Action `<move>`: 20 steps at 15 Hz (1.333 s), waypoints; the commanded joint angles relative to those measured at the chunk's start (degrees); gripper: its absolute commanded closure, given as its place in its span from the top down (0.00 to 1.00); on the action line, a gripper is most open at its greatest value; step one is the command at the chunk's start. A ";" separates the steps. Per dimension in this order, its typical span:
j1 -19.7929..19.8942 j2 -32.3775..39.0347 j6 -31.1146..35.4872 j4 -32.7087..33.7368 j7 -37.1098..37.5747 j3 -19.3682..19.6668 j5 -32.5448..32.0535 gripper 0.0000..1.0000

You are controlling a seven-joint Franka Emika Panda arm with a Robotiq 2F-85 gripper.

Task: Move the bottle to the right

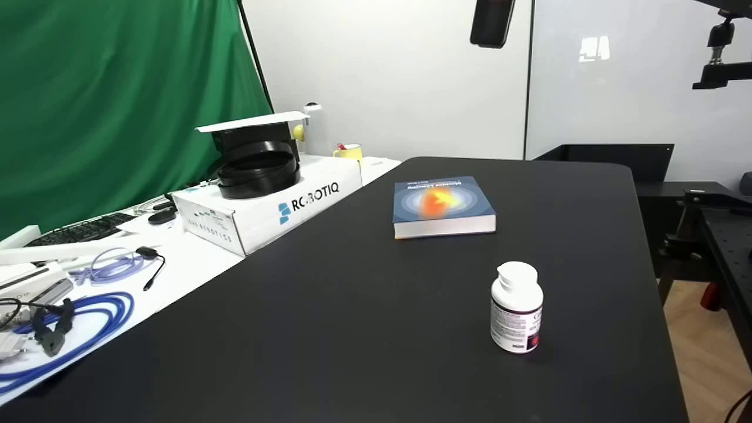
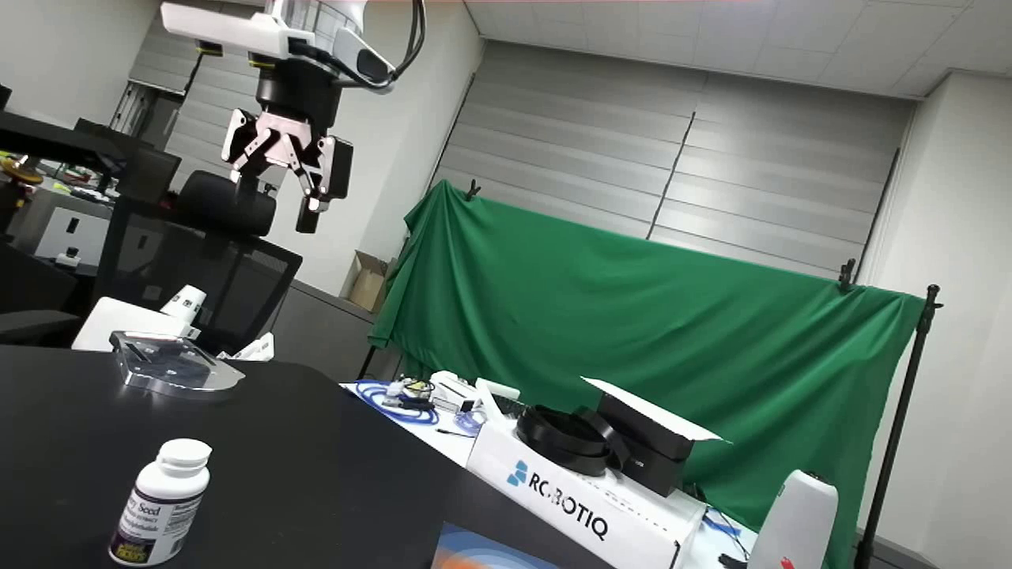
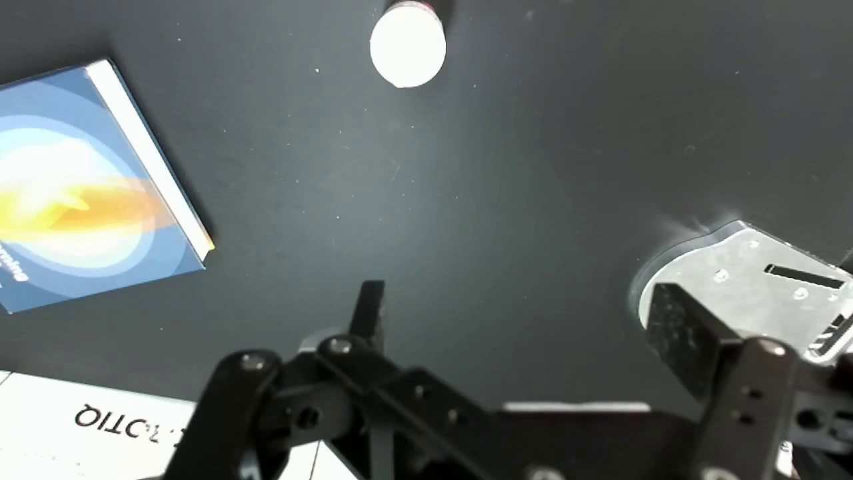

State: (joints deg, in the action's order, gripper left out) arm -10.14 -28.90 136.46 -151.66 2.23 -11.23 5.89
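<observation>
The white pill bottle (image 1: 517,308) stands upright on the black table (image 1: 329,352), with its white cap on and its label near the base. It also stands upright in an exterior view (image 2: 162,506). In the wrist view the bottle (image 3: 408,45) shows from above at the top edge, mostly its round white cap. My gripper (image 2: 277,209) is open and empty, high above the table and apart from the bottle. In the wrist view its fingers (image 3: 520,287) are spread wide with bare table between them. One dark fingertip shows at the top of an exterior view.
A thick blue book (image 1: 443,202) lies on the table beyond the bottle. A clear, flat plate (image 3: 746,280) lies on the table at the right of the wrist view. A white Robotiq box (image 1: 294,200), cables and a keyboard are on a white side table.
</observation>
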 commanded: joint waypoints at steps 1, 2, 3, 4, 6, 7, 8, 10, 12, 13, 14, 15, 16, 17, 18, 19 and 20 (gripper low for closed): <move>-0.64 0.04 -0.13 0.09 0.35 0.64 -0.47 1.00; -0.64 0.04 -0.13 0.08 0.35 0.64 -0.47 1.00; -1.04 0.72 0.12 0.38 -1.17 1.27 -0.10 1.00; -1.08 1.37 0.55 0.63 -2.63 1.76 -0.34 1.00; -1.04 2.94 1.95 1.17 -6.53 3.21 -0.88 1.00; -1.02 4.31 2.56 1.64 -8.82 4.36 -0.66 1.00; -1.10 5.52 3.12 1.96 -11.00 5.47 -0.23 1.00; -1.02 8.76 4.71 2.64 -15.04 7.63 0.42 1.00; -1.30 12.29 7.14 3.30 -19.08 9.52 1.57 1.00; -1.24 14.01 8.43 3.59 -20.26 9.96 2.02 1.00; -0.94 16.13 9.85 3.91 -20.60 9.83 1.98 1.00; -0.34 17.88 11.34 4.06 -19.82 9.27 0.94 1.00; 0.42 19.98 13.02 4.31 -17.62 8.23 -0.82 1.00; 1.07 21.78 14.85 4.35 -15.34 7.36 -2.51 1.00; 1.40 23.33 16.13 4.41 -13.65 6.83 -3.61 1.00; 1.78 24.80 17.01 4.38 -11.14 6.18 -5.07 1.00; 1.81 26.04 17.84 4.24 -9.45 5.83 -5.73 1.00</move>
State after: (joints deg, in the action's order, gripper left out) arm -9.50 -7.31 152.50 -149.13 -13.59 -3.55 3.20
